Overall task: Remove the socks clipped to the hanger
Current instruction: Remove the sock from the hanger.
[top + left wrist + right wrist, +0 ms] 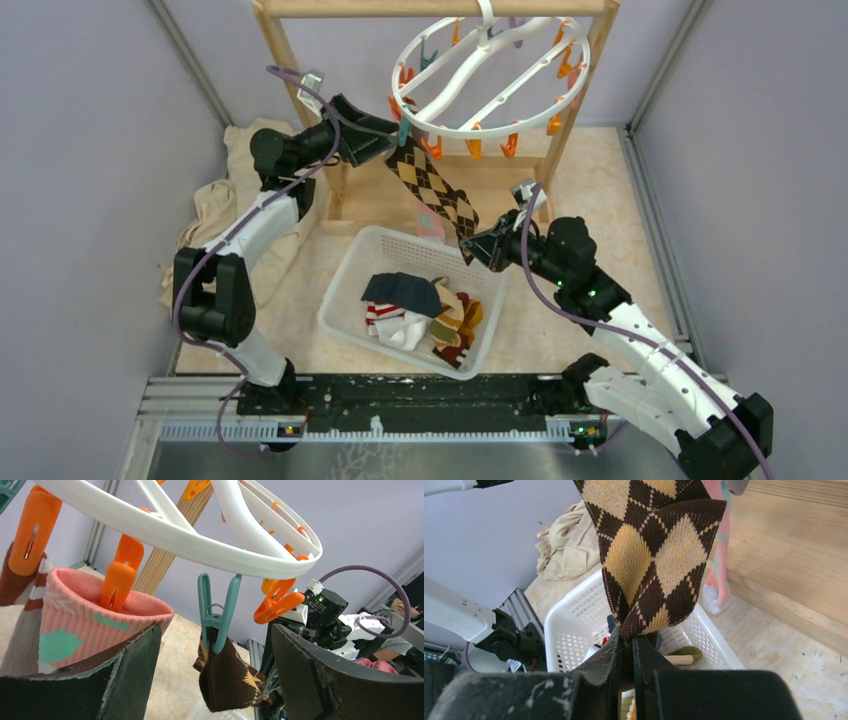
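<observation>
Hanging from a teal clip (217, 612) on the near rim of the hanger (480, 133), the brown argyle sock (432, 190) runs taut and slanted down toward the basket (350, 275). Its toe end is pinched in the right hand (626, 645), fingers pressed together on the knit. Fabric looks soft, light and stretchy, so a pull alone would likely just stretch it or tip the ring. Better to squeeze the clip's upper legs and let the cuff drop. Left hand (215, 630) is spread wide, one finger on either side of that clip, no contact that I can tell. Just beside it a pink sock (95, 622) hangs from an orange clip (116, 582), crowding that hand's nearer finger. The basket sits on the table below, with a pile of socks (420, 310) in it. The wooden frame (290, 70) behind carries the hanger. A beige cloth (215, 205) lies by the left wall, well apart.
</observation>
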Available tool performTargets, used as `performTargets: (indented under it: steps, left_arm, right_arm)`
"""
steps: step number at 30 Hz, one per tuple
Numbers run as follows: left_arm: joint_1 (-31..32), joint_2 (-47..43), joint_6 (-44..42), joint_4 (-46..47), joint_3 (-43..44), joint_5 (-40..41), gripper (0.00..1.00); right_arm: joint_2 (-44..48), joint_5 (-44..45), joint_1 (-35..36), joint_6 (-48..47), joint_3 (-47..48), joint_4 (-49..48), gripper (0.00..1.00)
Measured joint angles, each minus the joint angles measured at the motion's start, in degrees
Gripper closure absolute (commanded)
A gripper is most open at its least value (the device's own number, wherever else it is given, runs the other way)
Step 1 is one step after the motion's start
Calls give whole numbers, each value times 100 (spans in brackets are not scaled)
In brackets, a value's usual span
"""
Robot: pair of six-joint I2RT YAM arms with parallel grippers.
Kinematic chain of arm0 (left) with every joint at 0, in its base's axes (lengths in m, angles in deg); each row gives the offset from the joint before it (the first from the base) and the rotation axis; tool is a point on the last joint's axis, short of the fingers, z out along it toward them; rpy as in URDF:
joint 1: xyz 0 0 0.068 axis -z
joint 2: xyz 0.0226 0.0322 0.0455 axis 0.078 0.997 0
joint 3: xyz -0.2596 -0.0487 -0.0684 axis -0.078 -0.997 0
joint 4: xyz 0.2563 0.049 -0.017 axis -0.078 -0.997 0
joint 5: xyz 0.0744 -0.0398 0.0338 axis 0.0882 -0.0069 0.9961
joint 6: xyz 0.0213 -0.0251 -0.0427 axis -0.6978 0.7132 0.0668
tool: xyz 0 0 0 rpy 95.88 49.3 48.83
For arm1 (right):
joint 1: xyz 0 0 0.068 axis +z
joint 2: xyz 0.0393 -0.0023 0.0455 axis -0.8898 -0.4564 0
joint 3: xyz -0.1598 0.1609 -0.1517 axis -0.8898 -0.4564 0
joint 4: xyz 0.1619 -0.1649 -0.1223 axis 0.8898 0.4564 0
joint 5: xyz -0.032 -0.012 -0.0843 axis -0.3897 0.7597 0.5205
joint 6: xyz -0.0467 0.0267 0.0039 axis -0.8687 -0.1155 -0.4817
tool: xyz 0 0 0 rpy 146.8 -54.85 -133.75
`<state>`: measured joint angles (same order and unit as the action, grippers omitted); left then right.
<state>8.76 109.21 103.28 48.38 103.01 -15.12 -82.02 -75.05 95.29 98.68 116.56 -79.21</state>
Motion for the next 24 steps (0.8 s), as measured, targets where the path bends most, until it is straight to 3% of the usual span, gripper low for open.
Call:
performTargets:
  steps: [17,24]
  left_arm:
    - [282,396,17,166,581,72,32]
    - [356,450,15,175,592,83,32]
  right_arm:
    - [0,4,0,0,-7,0,100]
    - [0,4,0,0,-9,-2,100]
